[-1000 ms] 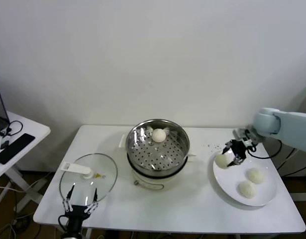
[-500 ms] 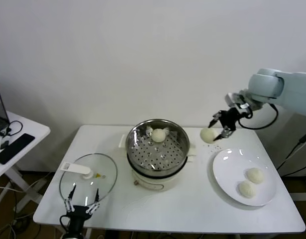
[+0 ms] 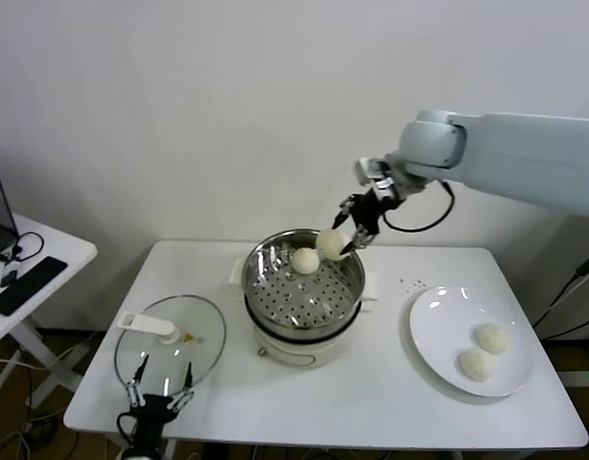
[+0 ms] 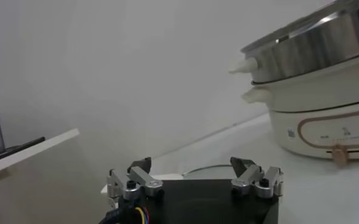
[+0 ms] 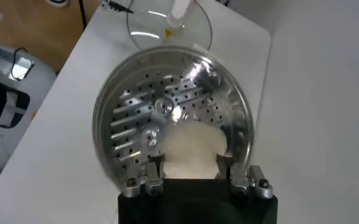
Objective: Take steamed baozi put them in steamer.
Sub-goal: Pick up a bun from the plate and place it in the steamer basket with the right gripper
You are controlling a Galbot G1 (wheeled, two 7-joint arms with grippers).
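The right hand (image 3: pixel 347 233) hangs over the far right part of the steamer (image 3: pixel 303 285), its fingers set wide around a steamed baozi (image 3: pixel 331 243) held by its flanks; the right wrist view shows the pale bun (image 5: pixel 192 145) pinched between the two fingertips (image 5: pixel 155 163) with the perforated floor directly below. A second bun (image 3: pixel 305 260) sits on the steamer's floor at the far side, just beside the held one in the head view; whether the two touch cannot be told. Two more buns, one (image 3: pixel 492 337) and another (image 3: pixel 476 364), lie on the white plate (image 3: pixel 438 316) at the right of the counter (image 3: pixel 390 393), well apart from the steamer. The glass lid (image 3: pixel 169 340) rests flat at the near left. The left hand (image 3: pixel 155 402) is parked low at the counter's near edge, its fingers spread wide and holding nothing. These buns look light, soft and easily dented, with a smooth domed skin that could slip or tear under a hard squeeze, so a gentle grip low across the widest part of the sides seems the safest hold. Judging from the layout, one bun is placed, one is about to be set down, and two are left. The release probably wants a low, clear spot on the floor, away from the seated bun.
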